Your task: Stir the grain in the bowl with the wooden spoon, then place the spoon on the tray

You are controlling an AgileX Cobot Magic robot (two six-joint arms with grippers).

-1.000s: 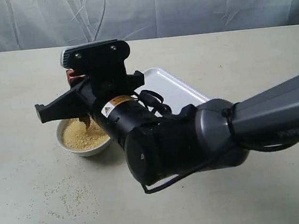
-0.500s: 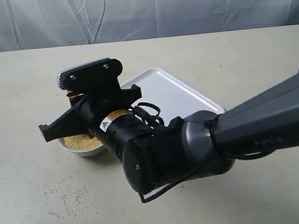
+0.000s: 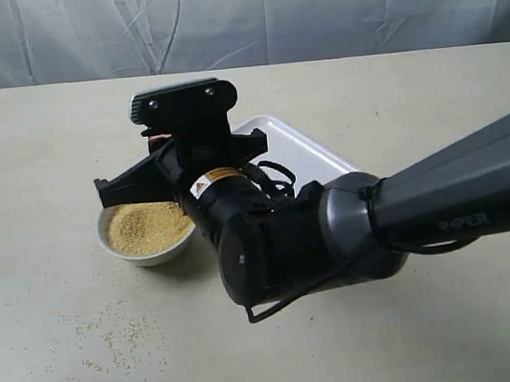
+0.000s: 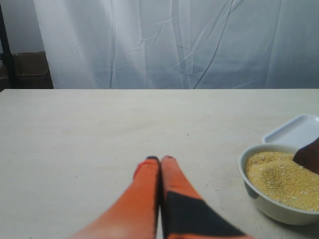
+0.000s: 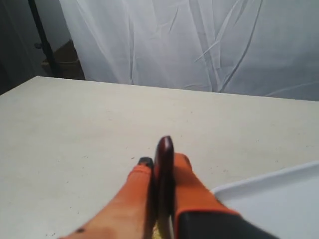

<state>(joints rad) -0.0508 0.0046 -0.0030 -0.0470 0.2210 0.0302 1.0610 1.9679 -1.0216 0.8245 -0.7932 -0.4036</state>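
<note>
The white bowl (image 3: pixel 121 252) holds golden grain (image 3: pixel 147 226) left of the white tray (image 3: pixel 301 152). My right gripper (image 5: pixel 163 160) hovers over the bowl's far right rim, shut on the dark wooden spoon (image 5: pixel 164 145), whose handle end sticks up between the orange fingers. In the left wrist view the spoon's dark head (image 4: pixel 309 155) rests in the grain (image 4: pixel 276 174) of the bowl (image 4: pixel 264 205), with the tray (image 4: pixel 295 131) behind. My left gripper (image 4: pixel 160 159) is shut and holds nothing, well above bare table beside the bowl. It does not show in the exterior view.
Spilled grains (image 3: pixel 115 338) lie scattered on the table in front of the bowl. The bulky right arm (image 3: pixel 315 239) hides the near part of the tray. A pale curtain (image 3: pixel 309 7) closes the back.
The right gripper swung left and down over the bowl, then back right and up with the spoon. More of the grain shows now. The bowl and tray stayed put.
</note>
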